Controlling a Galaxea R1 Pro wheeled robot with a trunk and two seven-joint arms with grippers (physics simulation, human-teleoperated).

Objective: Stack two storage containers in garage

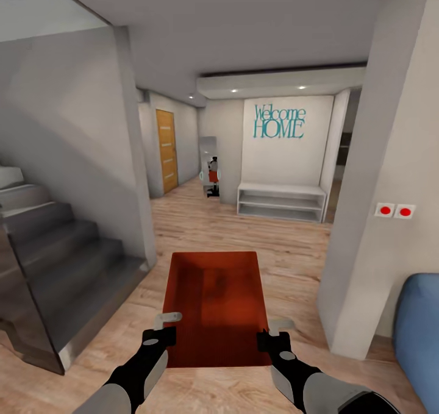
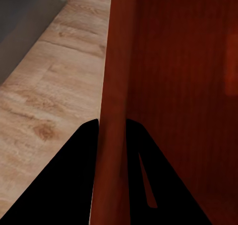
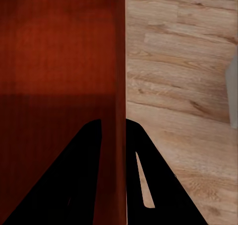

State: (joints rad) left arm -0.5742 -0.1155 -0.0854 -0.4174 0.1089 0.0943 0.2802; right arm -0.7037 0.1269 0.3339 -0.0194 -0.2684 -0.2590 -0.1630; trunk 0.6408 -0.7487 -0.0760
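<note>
Robot was mid-transit, carrying one storage container (image 1: pixel 213 304) in front of its trunk over the light wood plank floor (image 1: pixel 201 225), heading down the hallway. Left gripper (image 1: pixel 163 328) was clamped on the container's left wall; the left wrist view showed the wall (image 2: pixel 111 111) pinched between both fingers. Right gripper (image 1: pixel 275 333) was likewise clamped on the right wall (image 3: pixel 118 111). The container sat roughly level, open side up.

Judgement: the carry step needed both arms kept at fixed spacing, since thin-wall pinch grips could slip if the arms drifted apart or twisted. Base should have moved slowly, steering between the staircase (image 1: pixel 55 261) and the white wall corner (image 1: pixel 360 267). The wooden door (image 1: pixel 166 150) ahead on the left looked like the probable way onward, but that couldn't be confirmed.
</note>
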